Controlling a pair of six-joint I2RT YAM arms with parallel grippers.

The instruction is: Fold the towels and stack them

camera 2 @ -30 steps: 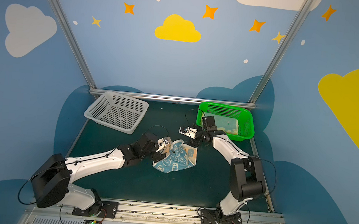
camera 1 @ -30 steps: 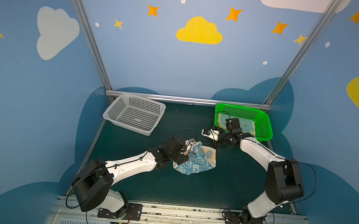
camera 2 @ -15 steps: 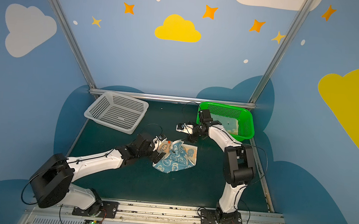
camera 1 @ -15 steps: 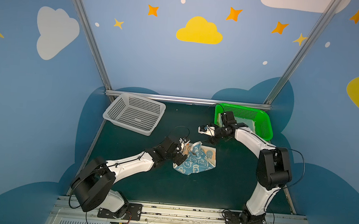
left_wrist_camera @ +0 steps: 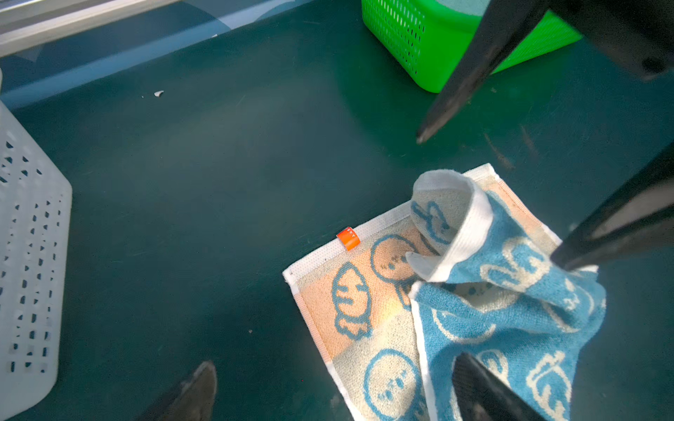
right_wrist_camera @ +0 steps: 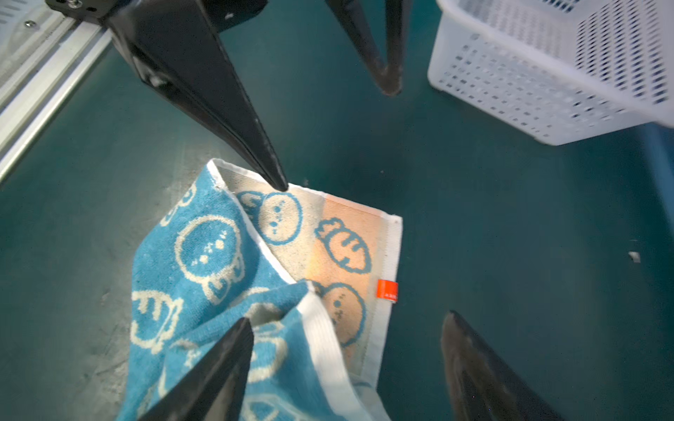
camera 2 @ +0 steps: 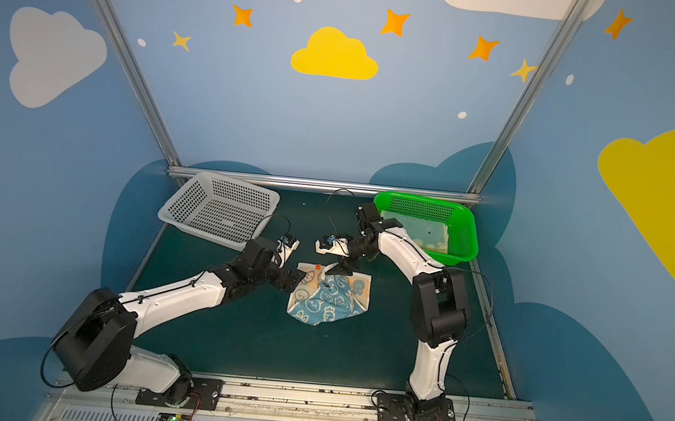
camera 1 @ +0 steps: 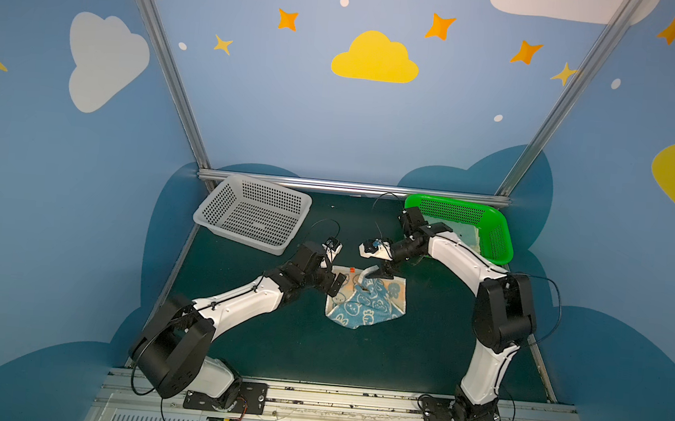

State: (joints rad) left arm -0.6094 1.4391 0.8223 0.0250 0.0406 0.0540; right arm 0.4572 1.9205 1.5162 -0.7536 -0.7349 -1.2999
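rabbit towel (camera 1: 365, 301) lies on the worktop (camera 1: 314, 355) mid-cell, between the two tools, clear of both baskets. Blue face is flopped over the cream/orange face in a crooked half fold, edges not lined up. One white-hemmed corner (left_wrist_camera: 448, 204) curls up off the cloth. Orange tag (left_wrist_camera: 348, 238) sits on the back hem, exposed

left tool (camera 1: 337, 283): jaws wide, nothing in them, parked at the towel's left edge. In the right wrist view one of its fingertips (right_wrist_camera: 271, 171) is right at the white hem, touching or just above, can't tell. Its own wrist view shows only the finger ends at the frame edge

right tool (camera 1: 380, 271): jaws wide, straddling the curled corner, not clamped on it. One finger (right_wrist_camera: 222, 364) hangs over the blue fold and hides part of it; contact with the cloth can't be judged. In both top views the tips are too small to separate from the towel

green basket (camera 1: 495, 242) back right: a pale teal towel (camera 2: 413, 230) with cream edge lies in it, near part hidden behind the right arm, pattern too small to read. Whether anything lies under it can't be seen. White basket (camera 1: 252, 212) back left, cut off in both wrist views
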